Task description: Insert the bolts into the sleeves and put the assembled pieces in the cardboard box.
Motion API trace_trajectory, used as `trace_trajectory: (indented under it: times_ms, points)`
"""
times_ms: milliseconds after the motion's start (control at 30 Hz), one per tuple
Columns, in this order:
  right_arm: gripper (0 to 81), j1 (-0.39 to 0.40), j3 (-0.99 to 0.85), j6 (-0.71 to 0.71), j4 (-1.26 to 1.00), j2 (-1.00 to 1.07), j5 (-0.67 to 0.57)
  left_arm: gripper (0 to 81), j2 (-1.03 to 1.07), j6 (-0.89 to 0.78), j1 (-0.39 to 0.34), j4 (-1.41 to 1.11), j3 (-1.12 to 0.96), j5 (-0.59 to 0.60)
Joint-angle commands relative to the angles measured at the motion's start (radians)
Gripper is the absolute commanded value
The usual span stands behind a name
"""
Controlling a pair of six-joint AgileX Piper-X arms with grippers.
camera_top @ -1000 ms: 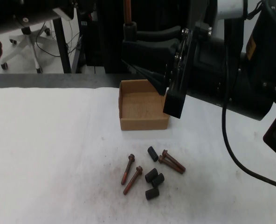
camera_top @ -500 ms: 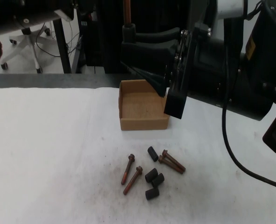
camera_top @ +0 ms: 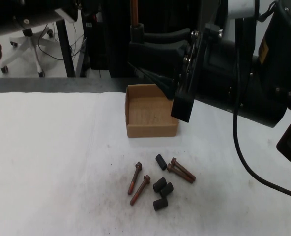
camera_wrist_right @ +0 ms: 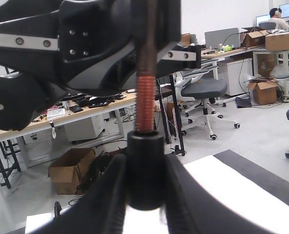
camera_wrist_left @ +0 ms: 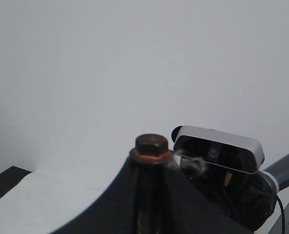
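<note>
A: Entry. Left tool (camera_wrist_left: pixel 152 168), state?
B: Closed on a bolt (camera_wrist_left: pixel 151 146). Both fingers pinch the shaft just under the hex head, and the head stands clear above the fingertips.
A: Right tool (camera_wrist_right: pixel 144 178)?
B: Closed on a black sleeve (camera_wrist_right: pixel 145 146), 1 finger on each side, sleeve upright.
A: Relation of the 2 parts?
B: The bolt hangs in line above the sleeve. Its threaded end meets the sleeve's top opening. How deep it sits inside, cannot tell.
A: Position of the pair?
B: Held in the air, well above the bench (camera_top: pixel 47 157). In the high view they appear above and beyond the cardboard box (camera_top: pixel 150 130).
A: The cardboard box?
B: Standing on the bench, open side up, apart from both tools.
A: Remaining stock?
B: 4 loose bolts (camera_top: pixel 134 178) and 4 loose sleeves (camera_top: pixel 159 185) lie on the bench in 1 cluster, on the near side of the cardboard box. 2 bolts lie side by side at the cluster's left and 2 lie touching at its right. The sleeves lie mostly between them.
</note>
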Motion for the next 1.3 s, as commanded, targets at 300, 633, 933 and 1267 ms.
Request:
trace_trajectory:
  times_ms: [300, 633, 933, 1267]
  points:
    - [0.8, -0.002, -0.054, 0.007, -0.041, -0.003, 0.017, 0.3, -0.005, 0.0, -0.003, 0.004, -0.005, -0.005]
    - [0.8, -0.002, -0.059, 0.007, -0.017, -0.003, 0.017, 0.3, 0.002, 0.0, -0.044, 0.006, -0.005, -0.009]
    - [0.8, -0.004, -0.059, 0.007, -0.012, -0.003, -0.014, 17.6, 0.007, 0.088, -0.016, 0.11, -0.005, -0.027]
    - [0.8, -0.004, -0.059, 0.001, 0.006, -0.003, -0.014, 38.3, 0.001, 0.088, -0.011, 0.132, -0.005, 0.032]
